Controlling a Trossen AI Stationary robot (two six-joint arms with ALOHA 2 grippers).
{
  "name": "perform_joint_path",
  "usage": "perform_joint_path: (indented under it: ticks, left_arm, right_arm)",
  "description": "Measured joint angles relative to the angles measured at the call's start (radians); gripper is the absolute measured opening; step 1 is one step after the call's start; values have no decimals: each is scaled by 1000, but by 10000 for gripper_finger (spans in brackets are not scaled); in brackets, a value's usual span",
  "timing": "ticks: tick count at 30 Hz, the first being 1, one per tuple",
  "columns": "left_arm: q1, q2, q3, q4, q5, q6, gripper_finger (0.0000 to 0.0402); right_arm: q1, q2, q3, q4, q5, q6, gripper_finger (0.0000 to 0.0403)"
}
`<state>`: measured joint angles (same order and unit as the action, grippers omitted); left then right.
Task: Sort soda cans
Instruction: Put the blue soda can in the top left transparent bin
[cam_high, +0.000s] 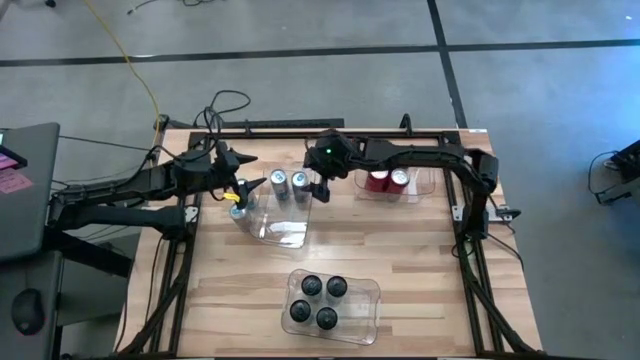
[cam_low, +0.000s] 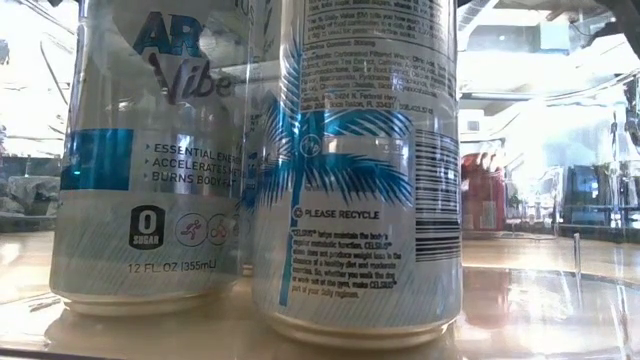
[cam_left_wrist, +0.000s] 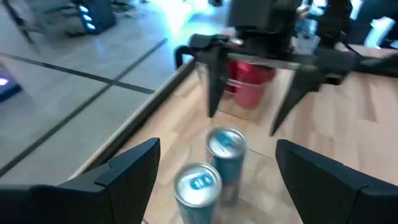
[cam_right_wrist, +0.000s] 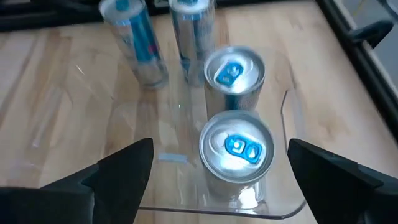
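From the high view I see the wooden table (cam_high: 420, 270) and three clear bins: four black cans (cam_high: 318, 300) nearest me, red cans (cam_high: 388, 180) at the far right, silver-blue cans (cam_high: 289, 184) in the middle bin (cam_high: 275, 232). The right wrist view shows four silver-blue cans, two upright (cam_right_wrist: 236, 152) directly beneath the right gripper (cam_right_wrist: 217, 180), fingers wide, holding nothing. The left gripper (cam_high: 243, 190) hangs beside that bin, spread and empty. In the low view, two cans (cam_low: 355, 170) block most of the room.
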<state>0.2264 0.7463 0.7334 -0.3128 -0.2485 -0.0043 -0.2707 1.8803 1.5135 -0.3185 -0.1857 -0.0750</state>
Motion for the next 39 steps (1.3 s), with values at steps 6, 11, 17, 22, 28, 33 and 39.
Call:
perform_joint_path:
  ticks: [6, 11, 17, 22, 28, 33, 39]
  left_arm:
    - [0, 0, 0, -34, -93, -1, 316]
    - [0, -1, 1, -108, -92, 29, 316]
    - [0, -1, 94, -422, -92, -80, 316]
    - [0, -1, 124, -531, -93, -164, 316]
    - [25, 49, 97, -547, -92, -231, 316]
    - [62, 122, 94, -563, -91, -240, 316]
    - [110, 189, 93, -565, -48, -225, 316]
  right_arm:
    - [10, -57, 0, -4, 0, 6, 389]
    - [24, -101, 0, -31, 0, 0, 389]
    - [51, -153, -66, -41, 0, 13, 388]
    - [77, -183, -180, 40, 0, 43, 388]
    - [90, -221, -283, 185, 1, 77, 388]
    - [105, -262, -354, 312, 1, 94, 388]
    - [107, -308, -375, 313, 1, 94, 388]
